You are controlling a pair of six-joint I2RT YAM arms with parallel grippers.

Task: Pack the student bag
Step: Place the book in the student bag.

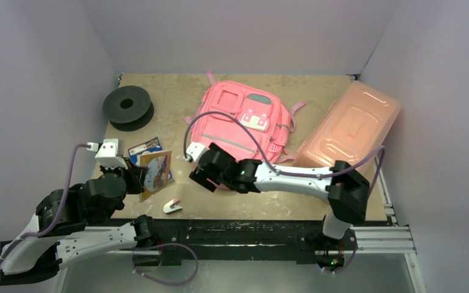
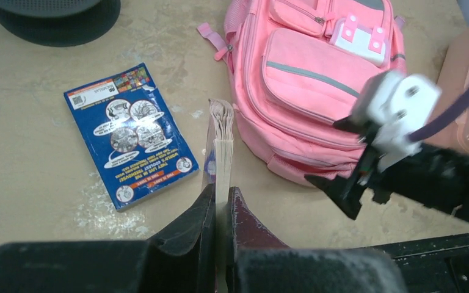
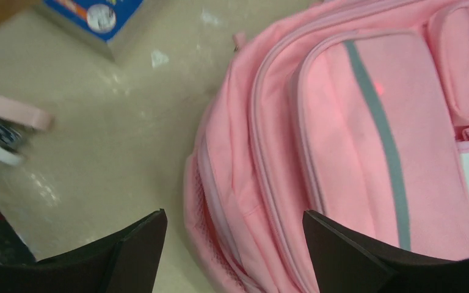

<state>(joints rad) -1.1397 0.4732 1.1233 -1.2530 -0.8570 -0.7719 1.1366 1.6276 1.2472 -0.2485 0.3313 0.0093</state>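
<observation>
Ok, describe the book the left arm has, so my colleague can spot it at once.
Start at the pink backpack mid-table and look left, where two books are. It is the tan book, clamped in the left gripper. Unlike the blue book lying flat beside it, it is tilted up, page edges showing.

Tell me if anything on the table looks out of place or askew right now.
One thing: a tan book is held on edge, pinched in the shut jaws of the left gripper, its cover gaping slightly from the pages, while the blue book beside it lies flat. Nothing looks spilled or damaged.
</observation>
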